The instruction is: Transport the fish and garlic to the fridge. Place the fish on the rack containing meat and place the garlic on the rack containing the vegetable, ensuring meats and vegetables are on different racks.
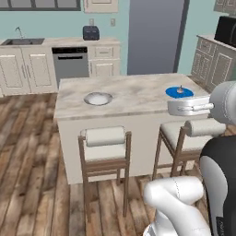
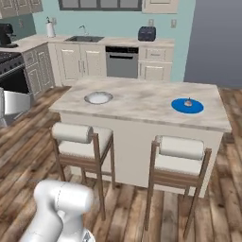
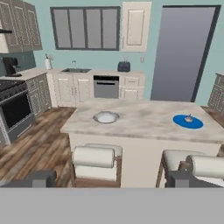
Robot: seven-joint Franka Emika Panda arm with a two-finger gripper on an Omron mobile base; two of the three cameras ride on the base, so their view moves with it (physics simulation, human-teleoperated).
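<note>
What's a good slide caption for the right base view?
Kitchen island with a blue plate holding a small item, a silver bowl, and two stools in front.

We note a marble table (image 2: pixel 142 101) bearing a silver bowl (image 2: pixel 98 98) and, well apart, a blue plate (image 2: pixel 187 106).

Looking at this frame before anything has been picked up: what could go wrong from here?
1. The two stools stand between the base and the island, so the blue plate may be a long reach.
2. The item on that plate is tiny and too blurred to identify; the open jaws of the gripper could miss it or take the wrong thing.
3. The white bowl might get bumped during a wide arm swing.
</note>
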